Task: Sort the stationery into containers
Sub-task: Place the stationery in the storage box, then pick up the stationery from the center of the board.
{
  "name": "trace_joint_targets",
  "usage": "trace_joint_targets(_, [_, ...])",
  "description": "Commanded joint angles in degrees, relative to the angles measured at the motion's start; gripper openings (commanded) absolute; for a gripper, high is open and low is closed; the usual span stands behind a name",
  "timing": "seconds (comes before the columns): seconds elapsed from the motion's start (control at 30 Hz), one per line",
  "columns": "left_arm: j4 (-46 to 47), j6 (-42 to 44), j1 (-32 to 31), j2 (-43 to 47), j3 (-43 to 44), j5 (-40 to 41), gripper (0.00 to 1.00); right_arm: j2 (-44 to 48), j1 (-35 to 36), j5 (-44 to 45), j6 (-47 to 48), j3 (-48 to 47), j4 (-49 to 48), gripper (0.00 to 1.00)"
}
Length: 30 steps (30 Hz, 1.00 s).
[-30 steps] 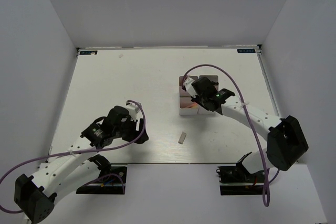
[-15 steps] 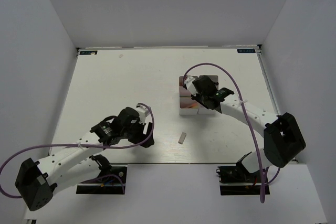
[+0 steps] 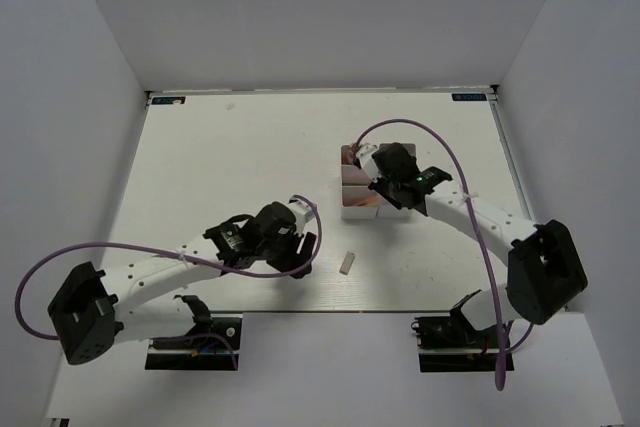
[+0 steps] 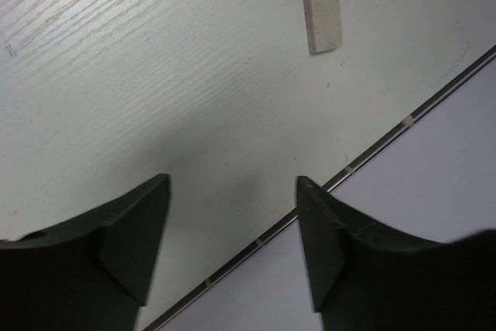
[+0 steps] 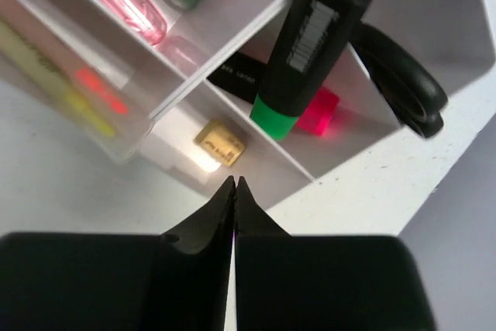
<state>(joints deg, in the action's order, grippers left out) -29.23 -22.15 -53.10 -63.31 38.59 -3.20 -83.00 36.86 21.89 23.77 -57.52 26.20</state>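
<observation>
Left gripper (image 4: 232, 182) is closing in on cream stick (image 4: 321, 7) by desk's (image 3: 200, 157) near edge, jaws spread | right gripper (image 5: 235, 182) is hovering pressed together over bins (image 3: 349, 212) | advice: straddling stick's narrow width squarely

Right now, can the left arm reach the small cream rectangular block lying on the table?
Probably yes. The left claw stands open just short of the small cream rectangular block, with only bare white table between them.
</observation>
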Motion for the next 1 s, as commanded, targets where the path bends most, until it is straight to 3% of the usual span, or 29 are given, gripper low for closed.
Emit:
trace_joint_targets(0.0, [5.3, -1.1, -1.7, -3.2, 3.0, 1.8, 0.71, 5.2, -0.6, -4.1, -4.8, -1.0, 2.9, 0.00])
trace_joint_targets(0.07, [7.8, -1.5, -3.7, -5.4, 3.9, 2.8, 0.53, 9.9, -0.9, -4.7, -8.8, -1.0, 5.2, 0.00])
trace_joint_targets(0.1, [8.7, -1.8, -4.1, -9.5, 5.5, 3.0, 0.39, 13.1, -1.3, -4.1, -9.9, -0.4, 5.4, 0.02])
trace_joint_targets(0.13, [8.8, -1.8, -5.3, -11.2, 7.7, 4.3, 0.37, 14.1, -1.4, -3.2, -11.1, -0.1, 5.3, 0.29])
trace_joint_targets(0.17, [8.7, -1.9, -6.6, -12.5, 10.1, 5.8, 0.37, 15.9, -1.8, -2.1, -14.0, 1.6, 4.8, 0.75])
trace_joint_targets(0.2, [8.4, -2.0, -7.0, -17.8, 11.4, 6.4, 0.45, 16.7, -1.8, 2.2, -14.6, 2.5, 4.2, 0.86])
trace_joint_targets(0.23, [7.9, -2.2, -8.0, -19.4, 15.9, 8.4, 0.53, 18.2, -2.7, 3.9, -15.2, 3.5, 1.3, 0.90])
trace_joint_targets(0.27, [7.4, -2.5, -8.6, -22.4, 17.5, 9.3, 0.57, 19.6, -2.8, 5.2, -15.4, 6.1, 0.3, 0.90])
trace_joint_targets(0.3, [5.8, -3.2, -10.4, -24.1, 19.1, 10.3, 0.59, 20.3, -3.5, 7.5, -16.2, 7.0, -0.7, 0.81])
trace_joint_targets(0.37, [4.9, -3.6, -11.6, -29.6, 24.4, 14.3, 0.67, 23.0, -5.5, 7.9, -17.4, 9.9, -3.9, 0.54])
trace_joint_targets(0.4, [3.6, -4.4, -12.6, -30.7, 25.6, 15.1, 0.67, 23.7, -6.0, 7.9, -18.3, 10.4, -4.8, 0.35])
trace_joint_targets(0.43, [2.3, -4.7, -12.7, -34.0, 28.4, 16.1, 0.69, 24.5, -7.1, 7.8, -18.4, 10.8, -4.9, 0.31])
trace_joint_targets(0.83, [1.0, -6.9, -11.9, -42.0, 31.4, 15.6, 0.69, 28.5, -12.4, 3.7, -20.3, 11.9, -4.9, 0.35])
trace_joint_targets(0.97, [-0.6, -7.9, -11.9, -44.3, 32.6, 15.5, 0.64, 29.3, -13.2, 3.2, -20.3, 12.2, -5.1, 0.36])
